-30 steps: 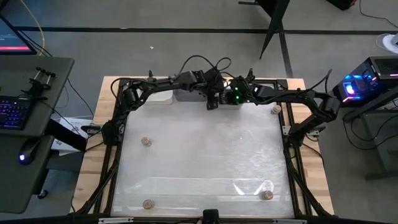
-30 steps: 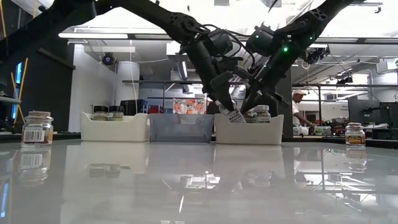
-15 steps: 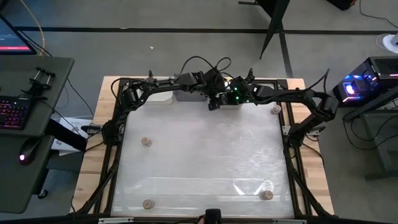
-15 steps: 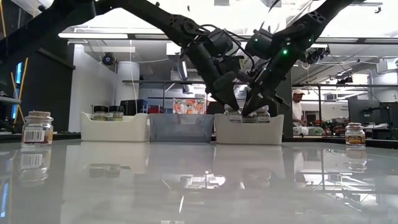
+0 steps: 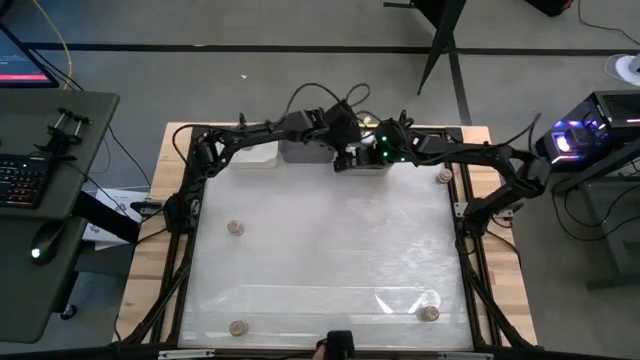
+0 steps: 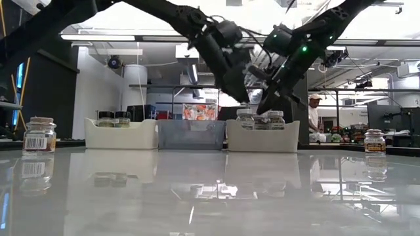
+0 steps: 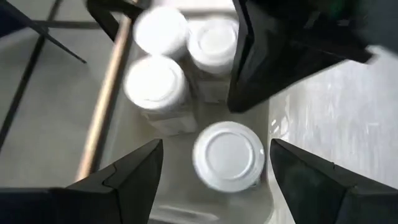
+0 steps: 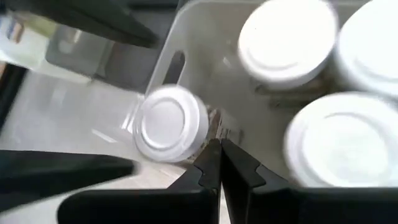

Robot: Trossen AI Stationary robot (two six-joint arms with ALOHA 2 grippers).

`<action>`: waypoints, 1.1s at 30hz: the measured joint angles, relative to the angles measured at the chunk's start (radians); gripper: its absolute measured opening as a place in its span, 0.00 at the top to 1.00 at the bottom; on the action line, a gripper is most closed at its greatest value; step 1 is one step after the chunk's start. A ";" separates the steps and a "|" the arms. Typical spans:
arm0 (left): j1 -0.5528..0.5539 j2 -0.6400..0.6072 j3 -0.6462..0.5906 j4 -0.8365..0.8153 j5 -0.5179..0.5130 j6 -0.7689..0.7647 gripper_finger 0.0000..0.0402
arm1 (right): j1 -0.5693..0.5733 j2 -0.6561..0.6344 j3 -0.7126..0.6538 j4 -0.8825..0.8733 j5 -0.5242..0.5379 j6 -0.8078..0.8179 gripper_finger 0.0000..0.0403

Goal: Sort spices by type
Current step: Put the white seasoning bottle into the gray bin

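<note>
Several white-capped spice jars (image 7: 155, 84) stand in the right white bin (image 6: 262, 139) at the table's far edge. My left gripper (image 7: 214, 168) hangs open above this bin, its fingers either side of and clear of the nearest white-capped jar (image 7: 229, 155), which stands upright on the bin's floor. My right gripper (image 8: 219, 152) is shut and hovers just beside it over the same bin (image 8: 186, 37). Dark-capped jars (image 6: 114, 118) stand in the left white bin (image 6: 121, 134).
A clear grey bin (image 6: 190, 134) stands between the two white bins. Loose cork-capped jars stand on the table: one at the left (image 5: 234, 228), one at the near left (image 5: 238, 327), one at the near right (image 5: 430, 313), one at the far right (image 5: 443, 177).
My left gripper held a white-capped jar tilted over the right white bin, set it down among the other jars, let go and rose clear of it. The jar now stands upright in the bin.
</note>
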 joint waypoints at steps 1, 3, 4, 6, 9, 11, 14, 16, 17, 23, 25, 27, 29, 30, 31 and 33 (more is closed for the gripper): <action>0.005 -0.010 0.011 -0.005 -0.001 0.001 0.30 | -0.009 -0.016 0.000 -0.011 0.001 -0.005 1.00; 0.019 -0.028 0.031 -0.030 -0.007 0.002 0.30 | -0.026 -0.049 0.000 -0.029 0.001 -0.019 1.00; 0.030 -0.040 0.038 -0.057 -0.009 0.002 0.30 | -0.033 -0.065 0.000 -0.032 0.000 -0.026 1.00; 0.053 -0.073 0.043 -0.103 -0.012 -0.001 0.30 | -0.047 -0.091 0.000 -0.033 -0.015 -0.036 1.00; 0.102 -0.133 0.044 -0.205 0.005 -0.044 0.30 | -0.052 -0.100 0.000 0.041 -0.099 -0.041 1.00; 0.142 -0.166 0.030 -0.245 0.065 -0.083 0.30 | -0.041 -0.088 0.000 0.110 -0.172 -0.041 1.00; 0.205 -0.221 -0.033 -0.251 0.178 -0.164 0.30 | -0.015 -0.049 0.015 0.139 -0.195 -0.030 1.00; 0.241 -0.262 -0.083 -0.226 0.234 -0.214 0.30 | -0.003 -0.016 0.047 0.131 -0.191 -0.043 1.00; 0.254 -0.283 -0.110 -0.213 0.255 -0.238 0.30 | 0.000 -0.001 0.065 0.124 -0.192 -0.055 1.00; 0.269 -0.411 -0.290 -0.072 0.301 -0.326 0.30 | -0.003 0.101 0.198 -0.092 -0.175 -0.143 1.00; 0.262 -0.453 -0.341 -0.019 0.302 -0.352 0.30 | -0.003 0.125 0.224 -0.112 -0.175 -0.162 1.00; 0.253 -0.487 -0.378 0.009 0.302 -0.375 0.30 | -0.003 0.136 0.237 -0.102 -0.183 -0.172 1.00; 0.247 -0.515 -0.400 0.019 0.301 -0.395 0.30 | -0.003 0.144 0.238 -0.107 -0.182 -0.176 1.00; 0.244 -0.528 -0.405 0.016 0.301 -0.398 0.30 | -0.003 0.146 0.235 -0.114 -0.180 -0.179 1.00; 0.239 -0.540 -0.407 0.017 0.301 -0.404 0.30 | -0.003 0.146 0.234 -0.124 -0.176 -0.182 1.00; 0.235 -0.567 -0.407 0.019 0.298 -0.404 0.30 | -0.003 0.144 0.234 -0.144 -0.153 -0.193 1.00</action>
